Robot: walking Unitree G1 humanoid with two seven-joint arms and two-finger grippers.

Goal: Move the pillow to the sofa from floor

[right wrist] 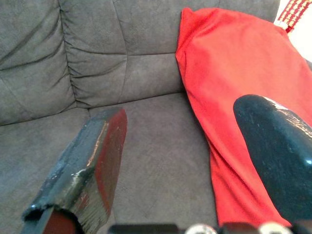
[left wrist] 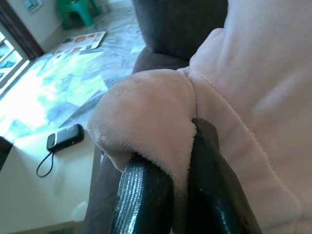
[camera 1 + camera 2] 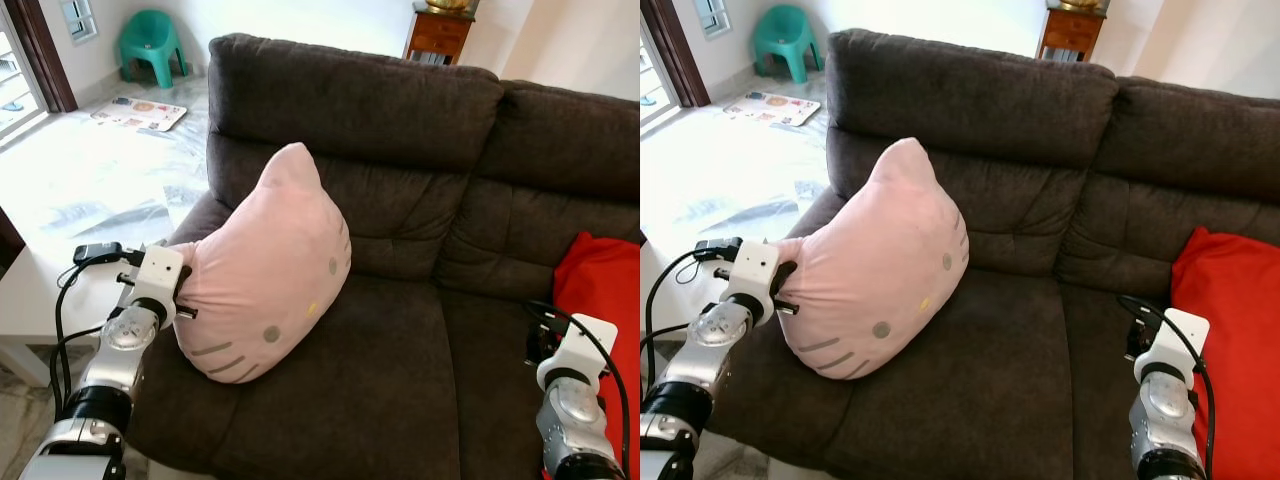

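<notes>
Pillow (image 3: pixel 265 270): on sofa (image 3: pixel 400 380) seat, upright, near armrest edge. Left gripper (image 2: pixel 168 185): clamped on pillow corner fold. Right gripper (image 1: pixel 180 161): fingers wide apart, empty. Risk: release lets pillow topple floorward past gripper side; fabric snags fingers.

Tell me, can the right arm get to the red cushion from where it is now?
Probably yes. The right gripper hangs open just over the sofa seat, right beside the red cushion, with nothing between them. The left gripper is busy pinching the pink pillow.
</notes>
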